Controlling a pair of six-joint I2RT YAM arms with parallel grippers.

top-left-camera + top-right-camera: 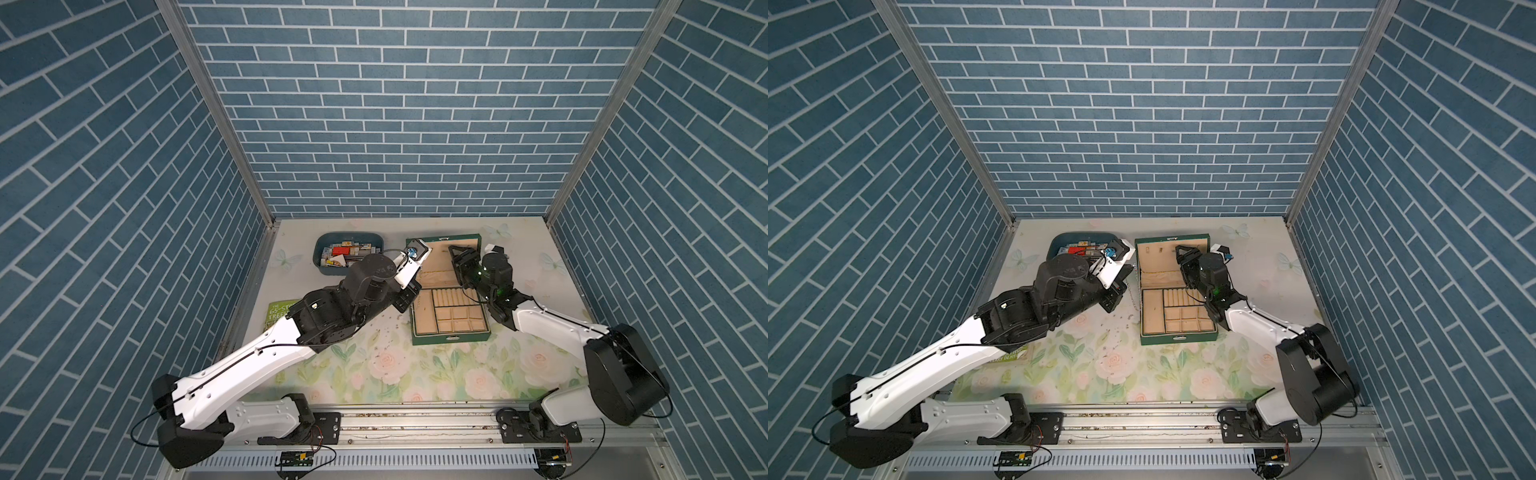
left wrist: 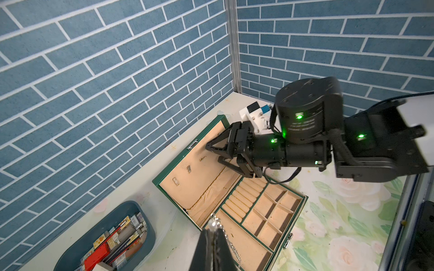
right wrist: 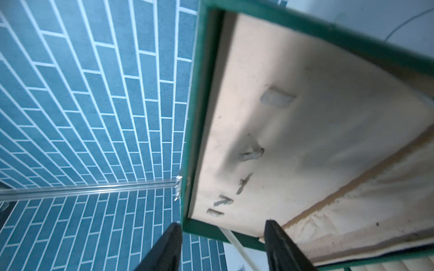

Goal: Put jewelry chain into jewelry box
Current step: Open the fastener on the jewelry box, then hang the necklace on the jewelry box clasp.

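Chain (image 2: pixel 216 221) pinched in left hand (image 2: pixel 212 231), dangling at box (image 2: pixel 270 218) edge; right hand (image 2: pixel 212 153) spread.

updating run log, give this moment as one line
left hand: shut on jewelry chain | right hand: open at lid edge | jewelry box: open, chain not in

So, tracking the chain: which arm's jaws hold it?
The left gripper: its jaws are shut on the jewelry chain. The right gripper has open jaws at the lid of the jewelry box.
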